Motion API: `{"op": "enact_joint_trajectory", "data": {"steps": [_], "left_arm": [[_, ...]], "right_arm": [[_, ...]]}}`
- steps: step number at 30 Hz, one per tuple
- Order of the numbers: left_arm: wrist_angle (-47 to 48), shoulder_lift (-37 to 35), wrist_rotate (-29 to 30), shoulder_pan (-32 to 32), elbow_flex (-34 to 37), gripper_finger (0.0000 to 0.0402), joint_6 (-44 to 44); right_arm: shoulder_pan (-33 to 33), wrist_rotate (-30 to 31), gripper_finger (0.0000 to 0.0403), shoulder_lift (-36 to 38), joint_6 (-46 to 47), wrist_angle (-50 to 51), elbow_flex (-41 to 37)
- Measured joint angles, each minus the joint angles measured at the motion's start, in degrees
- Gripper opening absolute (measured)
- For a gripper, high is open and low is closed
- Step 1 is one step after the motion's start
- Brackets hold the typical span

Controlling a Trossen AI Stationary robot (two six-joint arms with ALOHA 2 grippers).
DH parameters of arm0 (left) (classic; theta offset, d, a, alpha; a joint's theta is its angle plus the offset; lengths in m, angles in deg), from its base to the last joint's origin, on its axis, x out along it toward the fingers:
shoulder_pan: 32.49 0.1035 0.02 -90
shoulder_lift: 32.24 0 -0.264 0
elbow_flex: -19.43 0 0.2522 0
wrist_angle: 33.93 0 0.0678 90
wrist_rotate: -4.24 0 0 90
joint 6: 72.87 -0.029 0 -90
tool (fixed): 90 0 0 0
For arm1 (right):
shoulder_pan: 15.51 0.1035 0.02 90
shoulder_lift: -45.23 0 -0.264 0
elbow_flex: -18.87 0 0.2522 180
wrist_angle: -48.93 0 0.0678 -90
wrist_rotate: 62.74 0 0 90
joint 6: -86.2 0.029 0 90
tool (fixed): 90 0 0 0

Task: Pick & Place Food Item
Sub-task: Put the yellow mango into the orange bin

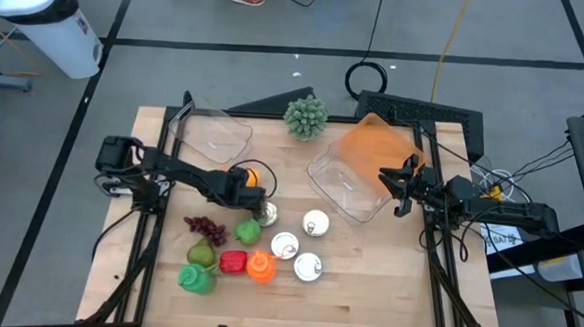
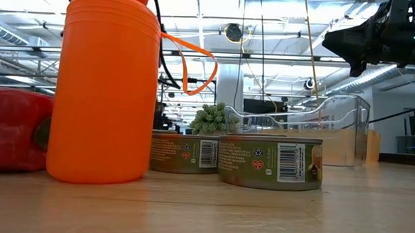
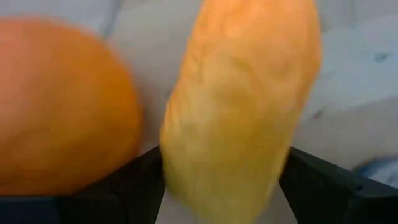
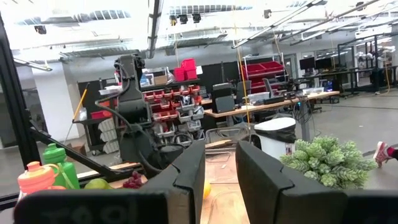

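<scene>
HIGH: left gripper (image 1: 254, 185) at orange food item (image 1: 255, 176), table (image 1: 366, 288) centre-left; right gripper (image 1: 403, 185) beside clear container (image 1: 349, 187) | LEFT WRIST: fingers (image 3: 134, 180) clasp yellow-orange item (image 3: 239, 106); neighbouring orange (image 3: 59, 106) touching, risks being dragged | RIGHT WRIST: jaws narrow, empty.

bottle (image 2: 103, 92): orange | pepper (image 2: 13, 129): red | grapes (image 1: 205, 225): dark purple

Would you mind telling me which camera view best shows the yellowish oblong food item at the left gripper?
The left wrist view: the yellowish oblong food item fills the frame between the left gripper's fingers. The high view shows only a sliver of it; the low and right wrist views don't clearly show it.
</scene>
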Motion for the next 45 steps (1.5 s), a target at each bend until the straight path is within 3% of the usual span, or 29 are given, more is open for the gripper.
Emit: {"op": "enact_joint_trajectory", "data": {"steps": [10, 15, 17, 26, 30, 34, 39, 45], "left_arm": [[-2.6, 0.5, 3.3, 1.8, 0.0, 0.0289, -3.7], [-4.4, -0.3, 3.3, 1.7, 0.0, 0.0231, -6.3], [-4.7, -1.7, 3.4, 1.8, 0.0, 0.0207, -7.6], [-8.0, -13.1, 8.3, 0.5, 0.0, 0.0216, -14.7], [-16.2, -18.1, 10.4, -0.7, 0.0, 0.0236, -24.8], [-28.0, -20.4, 9.2, -1.7, 0.0, 0.023, -42.3], [-41.7, -20.4, 2.5, -1.2, 0.0, 0.0219, -62.6], [-53.1, -20.1, -9.7, 2.5, 0.0, 0.0226, -70.0]], "right_arm": [[0.0, -0.2, 0.0082, 0.0, 0.0, 2.2, 0.0], [0.0, -0.2, 0.0082, 0.0, 0.0, 2.1, 0.0], [0.0, -0.3, 0.0082, 0.0, 0.0, 2.2, 0.0], [0.0, -0.3, 0.0082, 0.0, -0.9, 1.7, 0.0], [0.0, -0.3, 0.0082, 0.0, -4.0, 1.7, 0.0], [0.0, -0.2, 0.0082, 0.0, -5.1, 1.6, 0.0], [0.0, -0.2, 0.0082, 0.0, -8.8, 0.9, 0.0], [0.0, 7.3, 0.0093, -0.5, -5.6, -0.7, 0.0]]}}
